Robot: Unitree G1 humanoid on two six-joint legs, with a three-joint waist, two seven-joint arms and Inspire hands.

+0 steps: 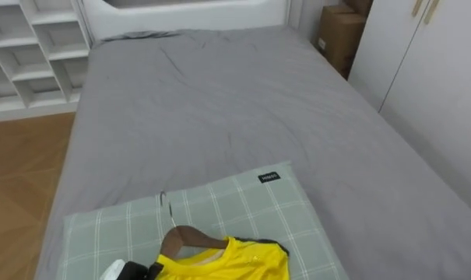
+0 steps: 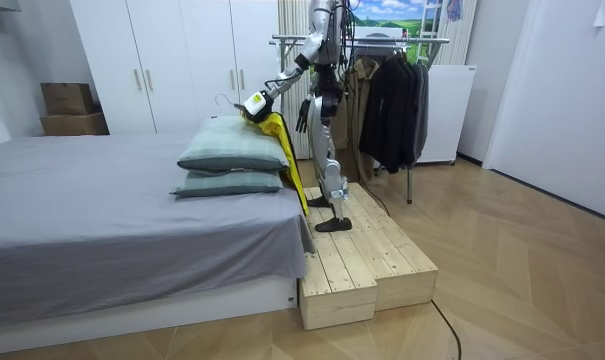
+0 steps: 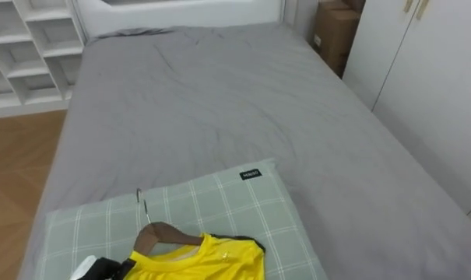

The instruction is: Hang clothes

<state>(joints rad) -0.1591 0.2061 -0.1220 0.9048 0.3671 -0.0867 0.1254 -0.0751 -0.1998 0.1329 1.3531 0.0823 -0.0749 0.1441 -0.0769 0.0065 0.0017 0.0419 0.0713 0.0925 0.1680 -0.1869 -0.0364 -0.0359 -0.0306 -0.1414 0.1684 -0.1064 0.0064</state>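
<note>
— Yellow shirt (image 1: 231,264): where is it in the left eye view?

— At the bottom edge, on a wooden hanger (image 1: 190,236), over a green checked pillow (image 1: 243,206). The hanger's metal hook points up the bed (image 1: 219,101), whose grey sheet runs off toward the headboard.

— And the hand?

— The left hand (image 1: 128,271) shows at the bottom edge, right against the shirt's left shoulder. I cannot tell how its fingers stand; the edge cuts them off.

— What is round the bed?

— White shelves (image 1: 33,54) on the left, a cardboard box (image 1: 338,35) and white wardrobe doors (image 1: 430,70) on the right.

— The right eye view?

— The same scene: shirt on its hanger over the pillow, the hand low at its left shoulder, the fingers no clearer.

— The room view?

— The robot stands upright on a wooden platform (image 2: 367,255) at the bed's end, facing the room view's left. Its left arm reaches out over two stacked pillows, with the hand at the hanger. The shirt hangs down from there, past the pillows' end and the mattress corner. The right hand (image 2: 303,115) hangs low by the hip, too small to tell its fingers. Behind the robot stands a clothes rack (image 2: 382,42) with dark garments (image 2: 392,100) on it
</note>
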